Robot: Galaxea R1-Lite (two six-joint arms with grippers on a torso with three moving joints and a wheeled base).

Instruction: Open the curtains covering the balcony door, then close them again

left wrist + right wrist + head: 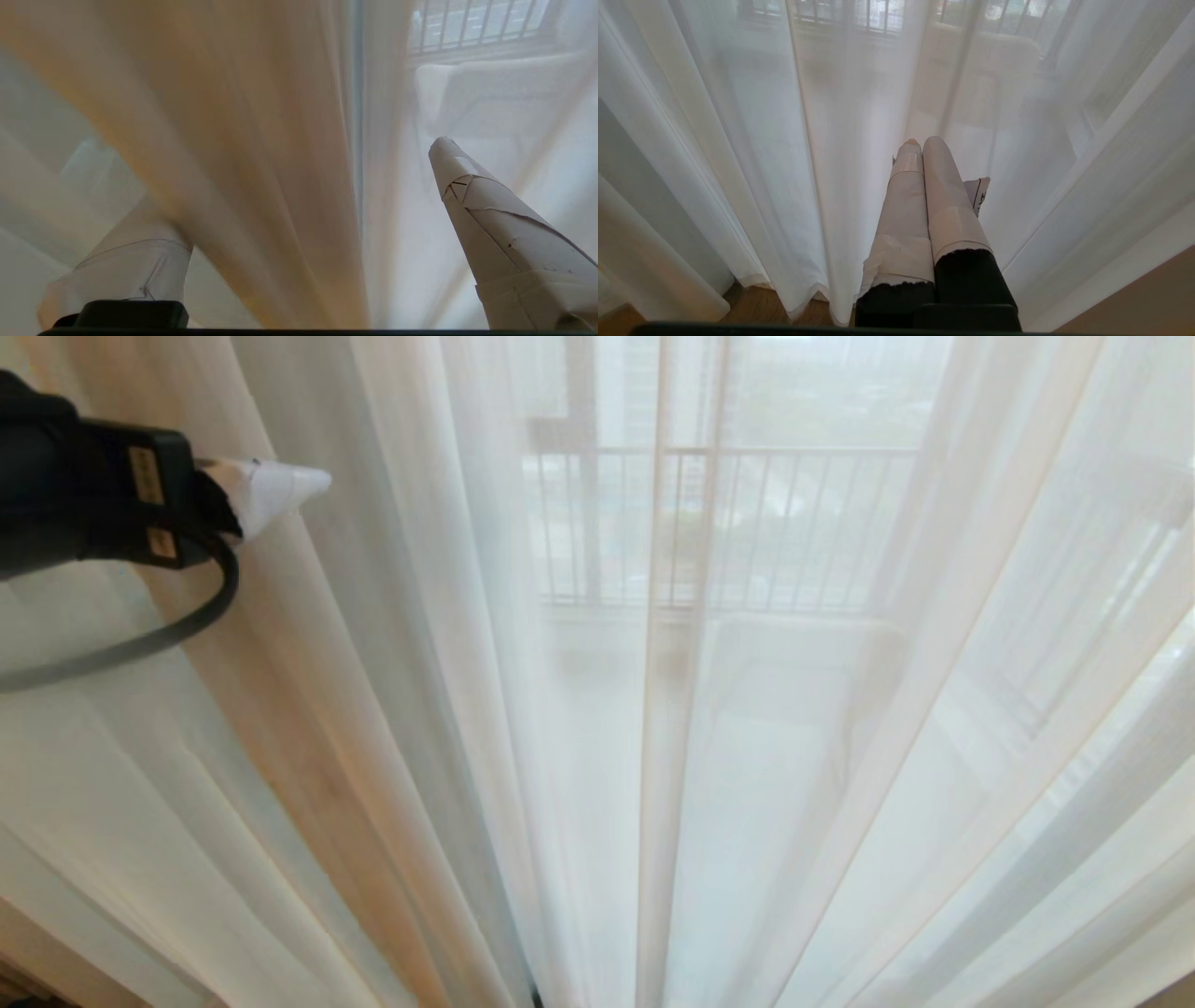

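Reaching in at the upper left of the head view, the left gripper has its fingers spread wide, a beige fold of the curtains running lengthwise between them, not yet pinched. The sheers fill the frame rightward, drawn shut, folds vertical. The left arm is nearer; the right gripper hangs parked low against the sheers, fingers pressed together.

Black arm; white-taped tapered jaws
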